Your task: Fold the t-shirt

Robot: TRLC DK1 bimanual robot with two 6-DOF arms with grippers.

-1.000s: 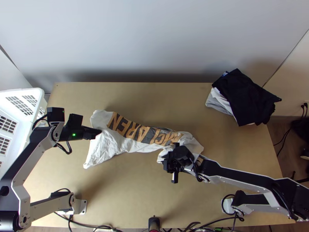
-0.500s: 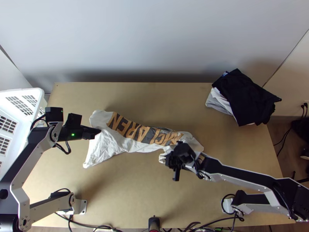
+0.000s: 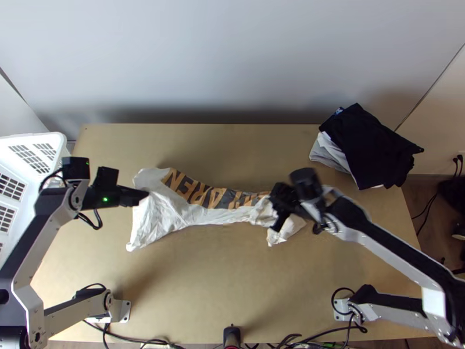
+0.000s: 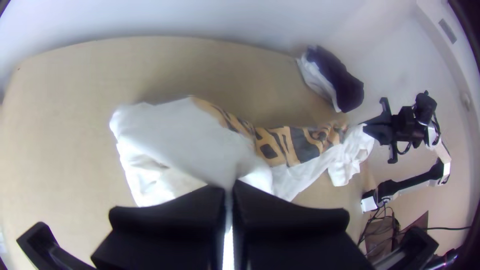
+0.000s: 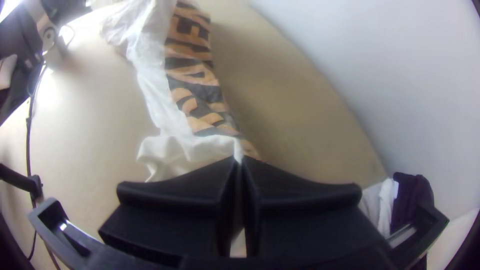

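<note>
While left gripper and right gripper pinch t-shirt, wooden table beneath, pale wall

Lit softly and fairly evenly in the top view, darkening along the wall beyond the left gripper, with soft shadow on the surface nearer than it. Blurred around the right gripper. Glaring well beyond that gripper in the right wrist view. Bent and dark-cornered in both wrist views.
</note>
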